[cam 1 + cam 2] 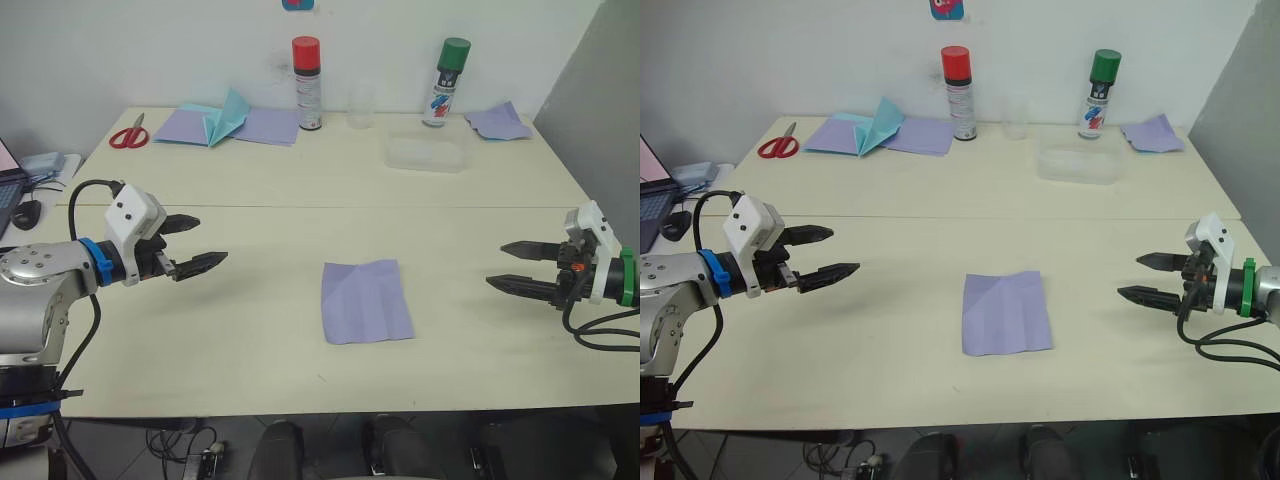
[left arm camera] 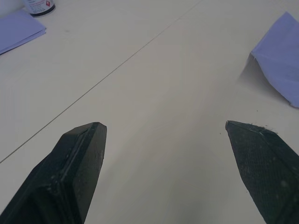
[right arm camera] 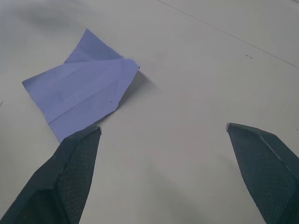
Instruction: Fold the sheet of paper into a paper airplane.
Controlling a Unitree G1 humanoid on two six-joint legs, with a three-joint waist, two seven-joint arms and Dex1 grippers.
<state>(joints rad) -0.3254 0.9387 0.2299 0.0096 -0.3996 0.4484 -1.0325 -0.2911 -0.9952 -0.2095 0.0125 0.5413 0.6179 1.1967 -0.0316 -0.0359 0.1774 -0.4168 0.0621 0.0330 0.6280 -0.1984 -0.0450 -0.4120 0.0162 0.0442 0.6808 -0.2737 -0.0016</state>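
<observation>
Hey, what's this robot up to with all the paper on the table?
It is meant to fold a paper airplane. The sheet of paper, lavender and creased, lies flat on the table between the arms. The left gripper and the right gripper hover open on either side, touching nothing. Scissors, spray cans and other papers sit along the far edge.

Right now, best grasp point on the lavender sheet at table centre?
Probably the sheet of paper at its right edge, approached from the right by the open right gripper. The sheet lies creased and nearly flat on the table, but the right wrist view shows that edge slightly lifted, casting a shadow, so a finger could slip under.
</observation>
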